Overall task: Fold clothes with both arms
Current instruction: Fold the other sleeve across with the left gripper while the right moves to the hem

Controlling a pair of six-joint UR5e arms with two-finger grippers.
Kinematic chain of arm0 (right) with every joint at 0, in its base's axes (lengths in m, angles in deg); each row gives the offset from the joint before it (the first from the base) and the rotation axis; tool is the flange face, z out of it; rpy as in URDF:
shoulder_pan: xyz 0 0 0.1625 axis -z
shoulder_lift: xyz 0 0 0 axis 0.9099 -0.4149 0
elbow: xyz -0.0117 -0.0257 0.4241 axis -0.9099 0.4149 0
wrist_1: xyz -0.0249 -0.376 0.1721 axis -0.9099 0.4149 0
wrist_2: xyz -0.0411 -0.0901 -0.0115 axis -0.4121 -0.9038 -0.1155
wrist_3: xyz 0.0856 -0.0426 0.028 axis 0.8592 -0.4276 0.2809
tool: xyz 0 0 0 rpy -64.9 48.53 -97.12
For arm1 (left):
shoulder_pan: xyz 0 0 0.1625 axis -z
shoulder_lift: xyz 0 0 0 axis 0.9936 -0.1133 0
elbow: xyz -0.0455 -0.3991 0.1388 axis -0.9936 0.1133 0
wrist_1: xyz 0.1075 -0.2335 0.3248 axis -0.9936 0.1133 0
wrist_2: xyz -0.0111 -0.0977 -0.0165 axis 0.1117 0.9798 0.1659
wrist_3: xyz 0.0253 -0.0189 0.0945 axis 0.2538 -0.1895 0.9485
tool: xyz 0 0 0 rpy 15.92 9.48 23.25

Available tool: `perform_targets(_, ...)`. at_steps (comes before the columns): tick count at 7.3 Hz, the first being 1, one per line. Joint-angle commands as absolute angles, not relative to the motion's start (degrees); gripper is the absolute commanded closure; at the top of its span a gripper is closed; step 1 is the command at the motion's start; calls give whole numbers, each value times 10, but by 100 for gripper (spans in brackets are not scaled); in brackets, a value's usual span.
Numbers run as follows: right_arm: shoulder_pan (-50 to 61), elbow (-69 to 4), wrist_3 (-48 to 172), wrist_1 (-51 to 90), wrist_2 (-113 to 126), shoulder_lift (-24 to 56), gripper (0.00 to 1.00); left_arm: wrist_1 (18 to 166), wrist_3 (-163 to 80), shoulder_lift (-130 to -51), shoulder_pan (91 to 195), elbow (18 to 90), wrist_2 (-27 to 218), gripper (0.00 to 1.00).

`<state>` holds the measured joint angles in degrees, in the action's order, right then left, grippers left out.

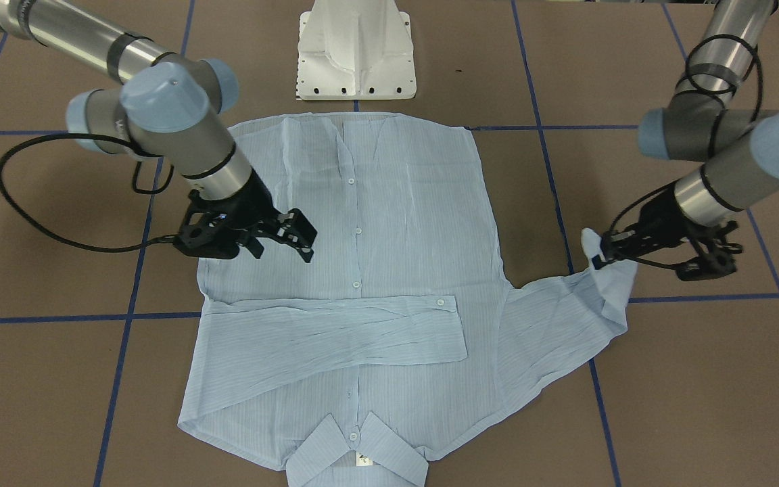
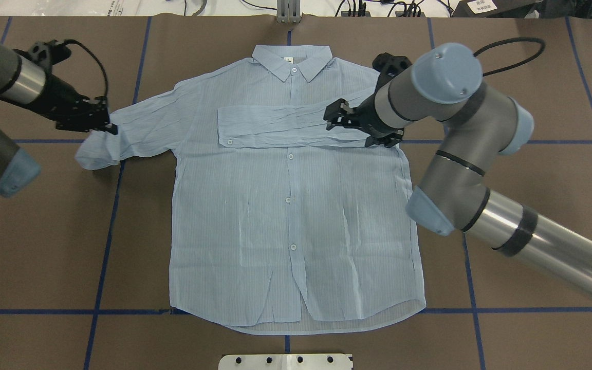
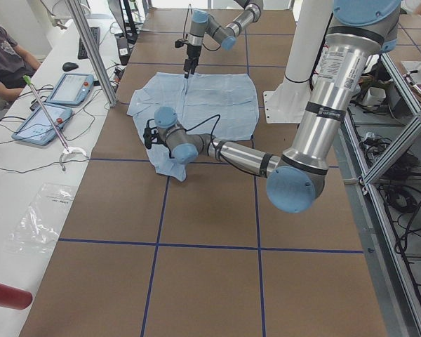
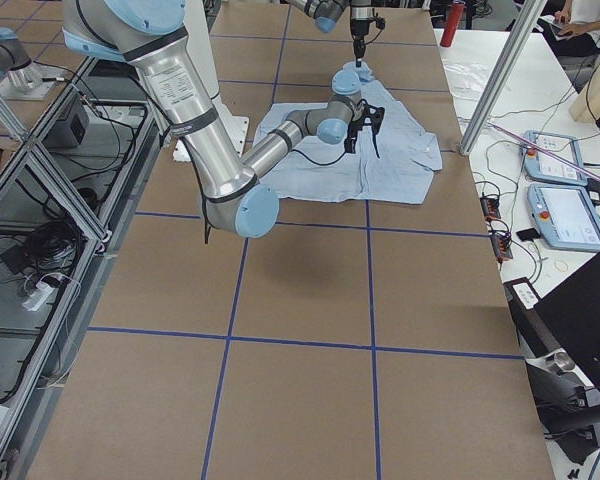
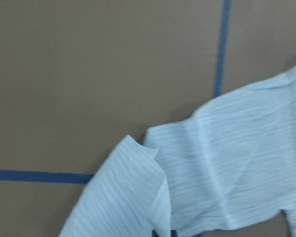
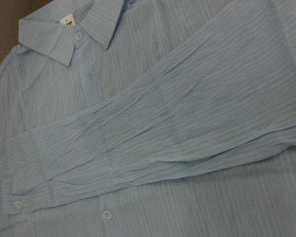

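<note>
The left hand [image 2: 105, 127] is clamped on the cuff end of the outstretched sleeve [image 2: 136, 132]. The shirt [image 2: 296, 216] lies flat, buttons up, on the tabletop [image 2: 44, 231], collar away from the robot, its other sleeve [image 2: 275, 126] folded across the chest. The right hand [image 2: 333, 119] hovers over that fold, fingers apart. We judge the cloth light, limp and quick to crease, so we would grip cuffs, seams or hem.

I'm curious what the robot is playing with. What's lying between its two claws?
The blue shirt. In the overhead view, the left gripper pinches one sleeve; the other sleeve, folded across the chest, lies under the right gripper.
</note>
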<state>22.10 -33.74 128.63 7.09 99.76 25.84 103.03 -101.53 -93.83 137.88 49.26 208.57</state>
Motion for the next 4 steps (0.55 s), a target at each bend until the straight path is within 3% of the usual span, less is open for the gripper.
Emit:
perform_targets(1,148,-394,1223,71,1070,159,0,1029,-1230,-1074,1277,476,1993,100)
perform_targets(3,135,-401,1163,70,1066,104,0,1032,-1304,-1253,1258,317,1960,100)
perform_targets(4,135,-399,1162,70,1064,100,0,1033,-1309,-1296,1243,280,1924,100)
